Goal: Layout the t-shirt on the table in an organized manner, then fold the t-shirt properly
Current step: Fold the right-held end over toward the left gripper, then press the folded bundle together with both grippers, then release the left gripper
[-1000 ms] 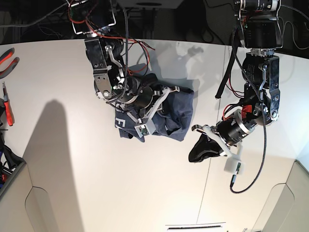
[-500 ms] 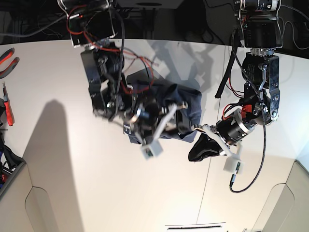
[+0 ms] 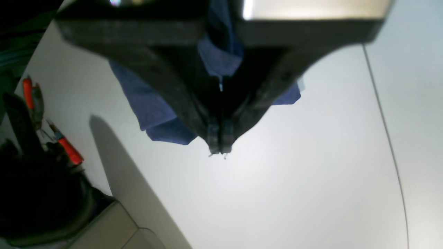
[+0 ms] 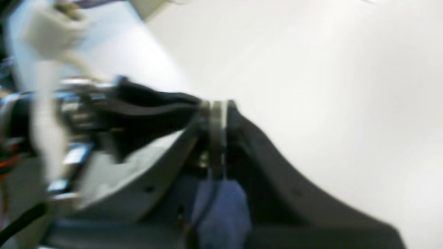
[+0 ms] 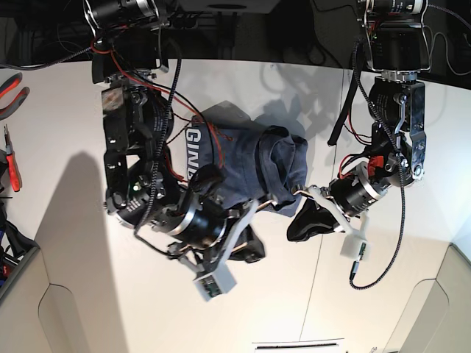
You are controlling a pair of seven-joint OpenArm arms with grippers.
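Note:
The navy t-shirt (image 5: 243, 162) lies bunched on the white table (image 5: 147, 309), held by neither arm, with white letters showing near its left end. My left gripper (image 5: 296, 234) is shut well above the table near the shirt's right end. In the left wrist view blue cloth (image 3: 218, 58) lies beyond its shut fingers (image 3: 213, 133). My right gripper (image 5: 250, 250) is below the shirt's front edge, fingers (image 4: 204, 114) pressed together, with blue cloth (image 4: 221, 207) seen beyond them near their base. The right wrist view is blurred.
Red-handled pliers (image 5: 11, 95) and a red screwdriver (image 5: 11, 158) lie at the table's left edge, where red tools (image 3: 67, 148) also show. A thin dark seam (image 5: 315, 287) runs across the table. Beige corner panels (image 5: 22, 301) sit at the front.
The right arm has swung up and toward the front, its gripper opening and shutting again. The shirt is pulled wider and its lettering shows. The left gripper has stayed in place.

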